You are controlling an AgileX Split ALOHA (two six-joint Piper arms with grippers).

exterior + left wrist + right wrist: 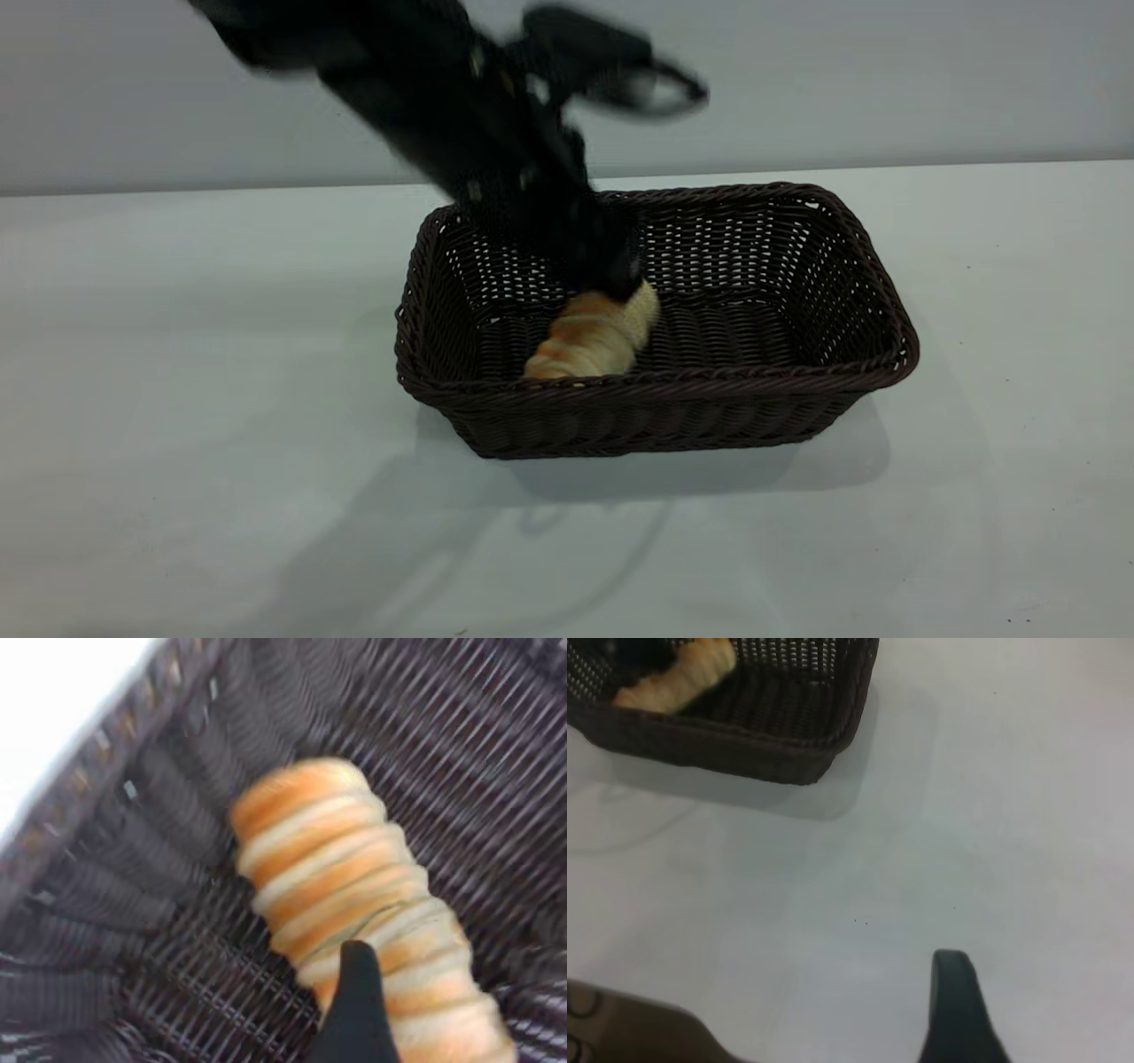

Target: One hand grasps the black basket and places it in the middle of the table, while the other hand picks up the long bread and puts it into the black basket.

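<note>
The black basket [873,266] stands on the white table [177,354], about mid-table. The long bread [594,341] lies tilted inside it, its low end against the near wall. My left gripper [611,282] reaches down into the basket and is open at the bread's upper end. In the left wrist view the bread [345,877] lies over the woven floor [177,992], with one black finger [356,1001] in front of it; the other finger is hidden. My right gripper [957,992] hovers over bare table, well apart from the basket [744,735], and is out of the exterior view.
The table's far edge meets a grey wall [886,89] just behind the basket. A dark rounded part of the rig [629,1028] shows beside the right gripper. The left arm casts a shadow on the table in front of the basket [443,549].
</note>
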